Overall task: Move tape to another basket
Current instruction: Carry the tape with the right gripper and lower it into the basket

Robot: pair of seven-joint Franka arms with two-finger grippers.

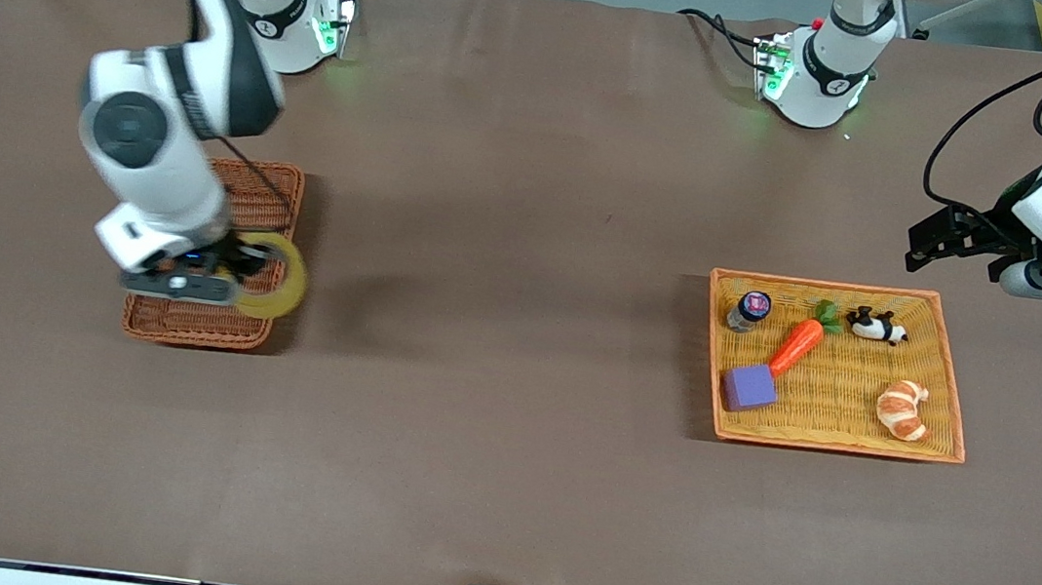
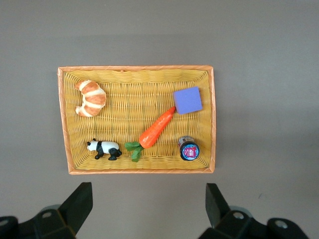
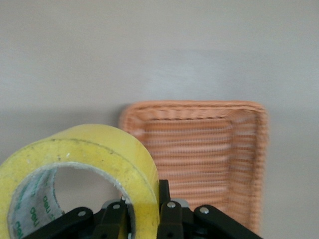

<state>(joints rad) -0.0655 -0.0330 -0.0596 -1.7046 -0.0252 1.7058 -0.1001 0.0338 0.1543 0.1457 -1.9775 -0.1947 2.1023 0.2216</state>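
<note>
The tape [image 1: 285, 277], a yellow ring-shaped roll, hangs roughly flat above the edge of the reddish-brown wicker basket [image 1: 184, 325] at the right arm's end of the table. My right gripper [image 1: 245, 273] is shut on its wall. In the right wrist view one finger sits inside the hole of the tape [image 3: 102, 152] and the other outside, with the right gripper [image 3: 144, 201] over the basket [image 3: 199, 149]. My left gripper [image 1: 924, 246] waits open over bare table beside the yellow-orange tray. The left wrist view shows the left gripper [image 2: 148, 201] holding nothing.
The yellow-orange wicker tray [image 1: 952, 405] at the left arm's end holds a croissant toy [image 1: 902, 410], a carrot [image 1: 797, 346], a purple block [image 1: 750, 387], a small jar [image 1: 750, 310] and a panda figure [image 1: 876, 325]. The left wrist view shows the same tray [image 2: 63, 119]. Brown cloth covers the table.
</note>
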